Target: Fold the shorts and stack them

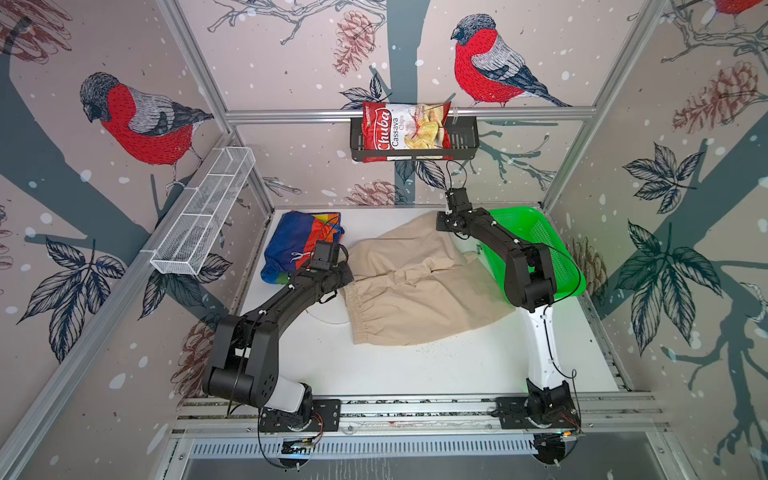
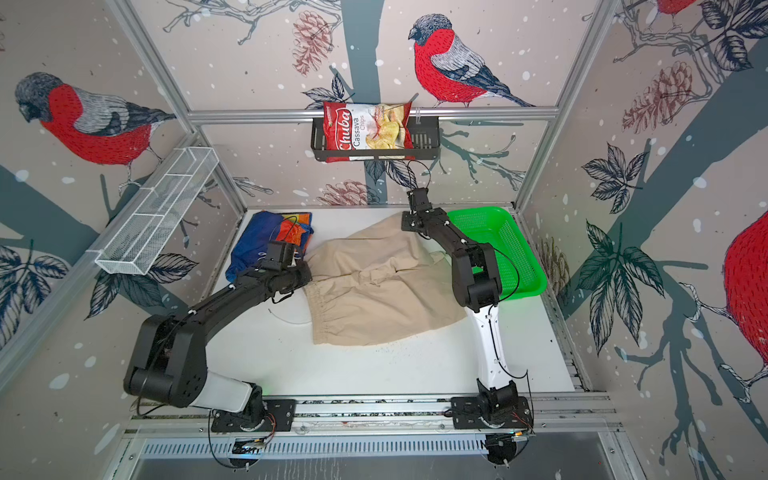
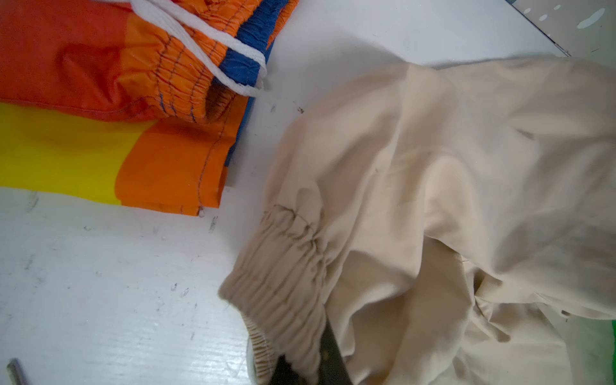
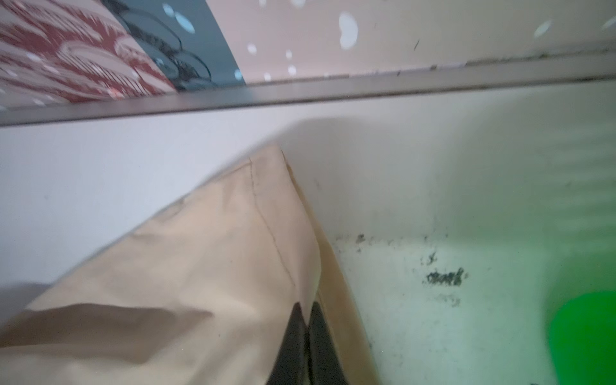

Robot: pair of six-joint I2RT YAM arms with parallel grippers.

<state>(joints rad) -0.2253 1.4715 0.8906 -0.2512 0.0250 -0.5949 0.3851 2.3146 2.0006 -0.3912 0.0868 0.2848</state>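
The beige shorts [image 1: 415, 286] [image 2: 374, 291] lie spread in the middle of the white table, gathered waistband to the front left. My left gripper [image 1: 348, 275] [image 3: 308, 363] is shut on the far end of that waistband [image 3: 280, 283]. My right gripper [image 1: 440, 222] [image 4: 308, 311] is shut on a back corner of the beige leg hem [image 4: 266, 206], close to the back wall. The rainbow-striped shorts [image 1: 297, 245] [image 2: 262, 241] [image 3: 100, 100] lie folded at the back left, just beyond the left wrist.
A green mesh basket [image 1: 544, 249] [image 4: 583, 336] stands at the back right, beside the right arm. On the back wall, a black rack [image 1: 465, 141] holds a chips bag [image 1: 405, 126]. A white wire shelf [image 1: 203, 212] hangs on the left wall.
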